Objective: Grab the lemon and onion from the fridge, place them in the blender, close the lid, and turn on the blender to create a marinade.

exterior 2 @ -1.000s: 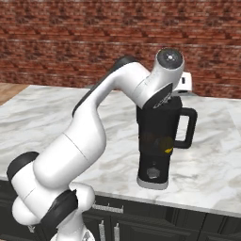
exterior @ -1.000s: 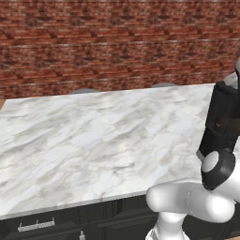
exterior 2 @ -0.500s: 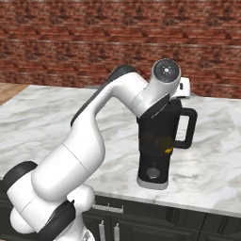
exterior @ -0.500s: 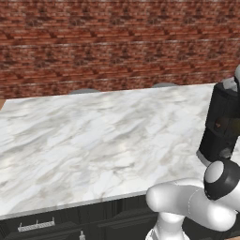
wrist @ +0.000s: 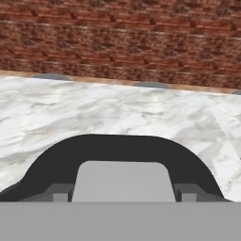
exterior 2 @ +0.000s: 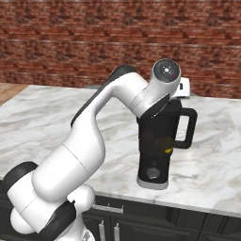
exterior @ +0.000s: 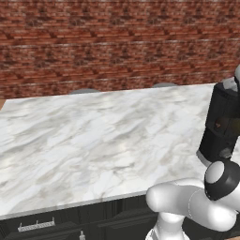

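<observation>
The blender [exterior 2: 157,146], a black jar with a side handle on a light grey base, stands near the counter's front edge; it is also at the right edge in the left base view [exterior: 224,124]. Through the jar show a yellow patch, the lemon [exterior 2: 168,149], and a dull reddish-brown patch, the onion [exterior: 218,125]. My wrist hangs right over the jar's top and hides the hand there. In the hand view the lid [wrist: 121,153], black with a light grey centre, lies across the bottom between the two finger tips; my gripper [wrist: 120,192] is shut on it.
The white marble counter [exterior: 93,140] stretches wide to the blender's left, up to a red brick wall [exterior: 117,42]. Two grey round shapes [exterior: 84,91] sit at the counter's back edge. Dark cabinet fronts with handles [exterior 2: 101,207] run below the front edge.
The wrist has sunk a little toward the blender's top and the elbow has swung outward. The blender has not moved.
</observation>
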